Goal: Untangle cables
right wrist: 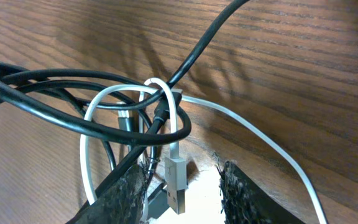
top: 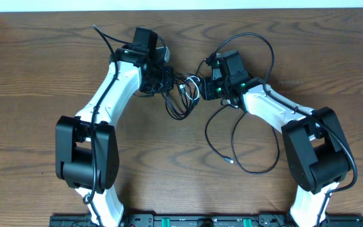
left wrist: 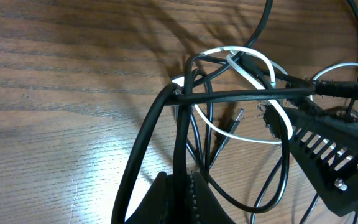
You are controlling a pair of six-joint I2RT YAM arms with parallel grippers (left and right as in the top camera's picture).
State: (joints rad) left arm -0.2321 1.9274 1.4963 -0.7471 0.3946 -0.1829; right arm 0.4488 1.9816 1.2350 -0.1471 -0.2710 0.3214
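Observation:
The cables (top: 184,96) lie knotted between my two grippers at the table's middle. In the left wrist view my left gripper (left wrist: 180,182) is shut on a black cable (left wrist: 180,134) that runs up into the knot, where a white cable (left wrist: 253,134) loops round a black plug (left wrist: 232,121). My right gripper (right wrist: 184,169) is open. The white cable's USB plug (right wrist: 176,182) hangs between its fingers (right wrist: 129,193), touching neither as far as I can see. Black cables (right wrist: 55,112) cross just ahead of it, and the white cable (right wrist: 253,127) trails off right.
One black cable makes a wide loop (top: 271,148) on the table in front of the right arm, its plug end (top: 232,161) lying loose. Another black loop (top: 265,44) arches behind the right gripper (top: 205,87). The left gripper (top: 164,81) sits close to the knot.

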